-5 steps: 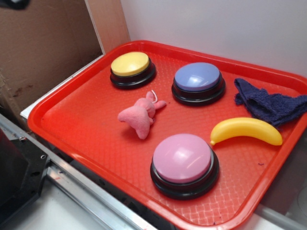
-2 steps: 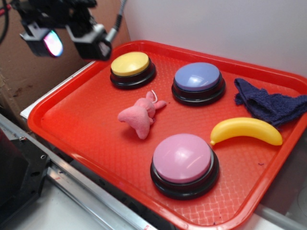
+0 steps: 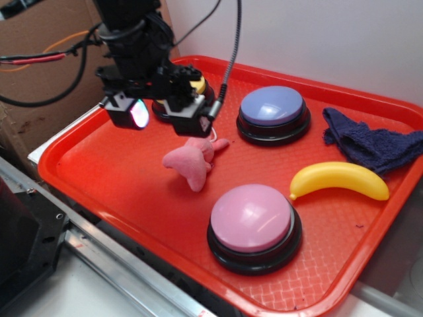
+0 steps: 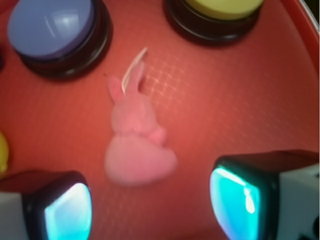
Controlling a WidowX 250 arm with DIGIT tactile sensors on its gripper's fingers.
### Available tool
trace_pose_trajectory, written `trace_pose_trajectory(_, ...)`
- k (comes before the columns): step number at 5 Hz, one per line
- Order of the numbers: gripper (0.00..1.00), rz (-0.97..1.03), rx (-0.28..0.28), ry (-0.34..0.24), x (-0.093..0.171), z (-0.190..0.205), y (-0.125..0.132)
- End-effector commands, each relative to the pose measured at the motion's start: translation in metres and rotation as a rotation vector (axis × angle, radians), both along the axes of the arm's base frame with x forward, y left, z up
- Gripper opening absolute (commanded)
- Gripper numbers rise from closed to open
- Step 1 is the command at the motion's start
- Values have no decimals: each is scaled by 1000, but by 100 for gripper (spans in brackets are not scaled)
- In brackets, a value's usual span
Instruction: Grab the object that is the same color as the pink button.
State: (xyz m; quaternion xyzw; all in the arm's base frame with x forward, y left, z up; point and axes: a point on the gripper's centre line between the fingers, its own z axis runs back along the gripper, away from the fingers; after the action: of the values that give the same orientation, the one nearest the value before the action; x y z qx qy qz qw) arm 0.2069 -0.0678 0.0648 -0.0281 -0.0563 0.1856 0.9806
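- One red tray [image 3: 99,172] holds everything.
- Lower centre: one pink button [image 3: 252,218].
- Centre: one pink plush animal [image 3: 192,162], lying free.
- Right: one banana [image 3: 340,179], one blue cloth [image 3: 373,145].
- Upper frame: blue button [image 3: 273,107], yellow button [image 3: 198,86].
- Claw [image 3: 162,115] spread wide above the plush, holding nothing.

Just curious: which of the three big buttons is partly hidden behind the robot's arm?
The yellow button, at the tray's back left; the blue and pink ones show fully.

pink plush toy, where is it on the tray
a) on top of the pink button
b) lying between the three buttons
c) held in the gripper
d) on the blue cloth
b: the pink plush toy lies flat on the red tray, untouched, with the yellow button, blue-purple button and pink button around it.
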Motion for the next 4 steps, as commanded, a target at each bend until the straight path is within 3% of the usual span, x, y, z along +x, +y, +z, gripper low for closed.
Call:
trace_pose_trajectory(1, 100, -31, -27, 53, 14, -39, -11)
trace_pose_trajectory(2, 0, 34, 16, 40, 11, -40, -10)
trace_pose_trajectory(3, 0, 75, 1, 35, 9, -22, -3)
trace_pose_trajectory(4, 0, -36, 28, 44, 11, 7, 1)
